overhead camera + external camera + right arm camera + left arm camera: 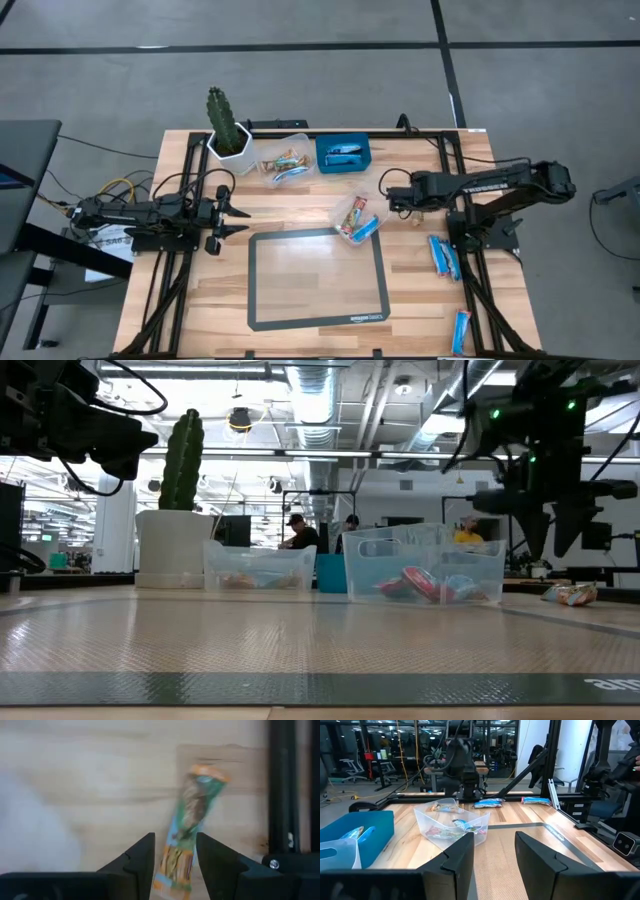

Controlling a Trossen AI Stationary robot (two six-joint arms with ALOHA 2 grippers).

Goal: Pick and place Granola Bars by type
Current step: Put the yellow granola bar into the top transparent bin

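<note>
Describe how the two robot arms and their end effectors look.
Both arms are dark, nearly black. The right arm bears white lettering along its link; yellow cables trail behind the left arm. Each end effector has two dark, angular fingers.

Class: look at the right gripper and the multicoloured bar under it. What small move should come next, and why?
Probably lower the right gripper straight down over the multicoloured granola bar. In the right wrist view the bar lies flat on the wooden table, lined up with the gap between the open fingers, not yet gripped. The left gripper waits at the mat's left edge.
</note>
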